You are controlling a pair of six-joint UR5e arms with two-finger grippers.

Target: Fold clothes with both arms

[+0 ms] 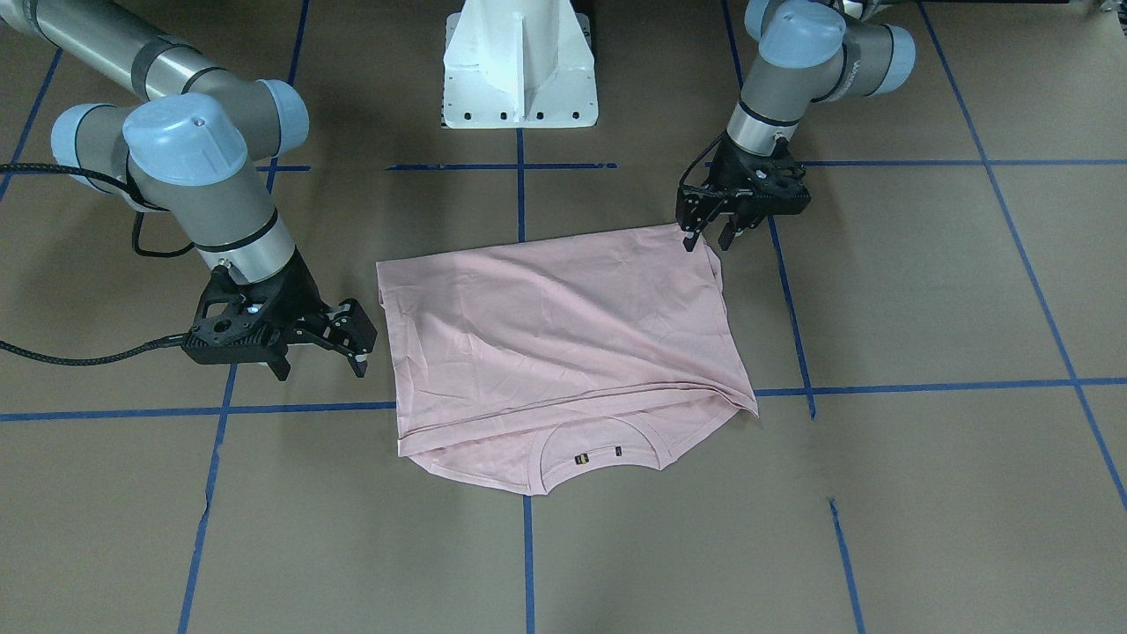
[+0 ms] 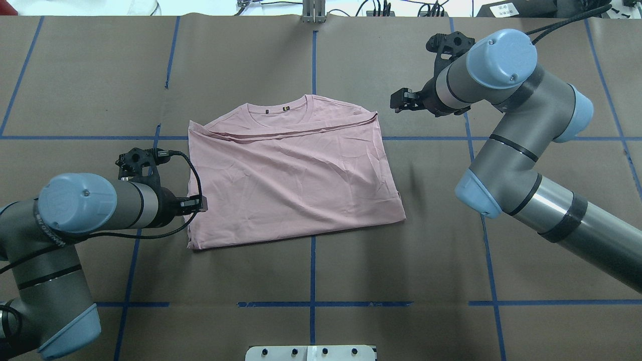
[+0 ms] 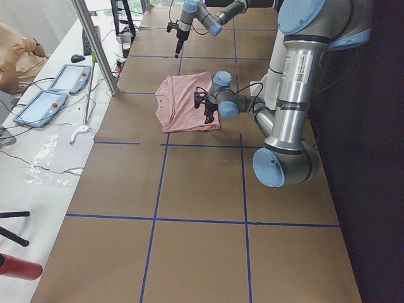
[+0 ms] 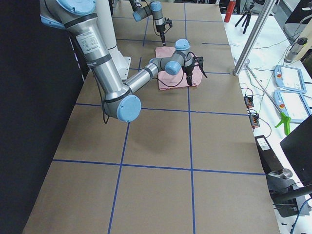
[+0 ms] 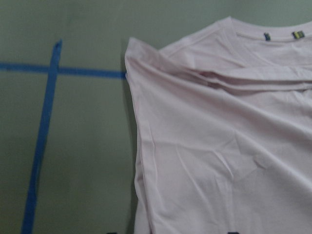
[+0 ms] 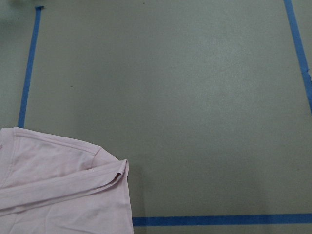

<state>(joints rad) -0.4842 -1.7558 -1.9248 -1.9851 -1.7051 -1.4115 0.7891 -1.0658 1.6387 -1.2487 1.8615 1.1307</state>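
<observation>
The pale pink T-shirt [image 2: 291, 175] lies flat on the brown table, folded in half with its plain side up. Its ribbed collar [image 1: 599, 453] shows at the far edge from the robot. My left gripper [image 1: 709, 242] hovers at the shirt's near left corner, open, one fingertip just at the hem. In the overhead view the left gripper [image 2: 198, 203] sits at the shirt's left edge. My right gripper [image 1: 319, 368] stands open beside the shirt's right edge, apart from the cloth. From overhead the right gripper [image 2: 401, 103] is off the far right shoulder.
The white pedestal base [image 1: 519, 70] stands behind the shirt at the robot's side. Blue tape lines [image 2: 312, 271] grid the brown table. A side bench with teach pendants [image 3: 38, 107], a metal pole [image 3: 95, 44] and a seated person [image 3: 16, 60] lie beyond the table's far edge.
</observation>
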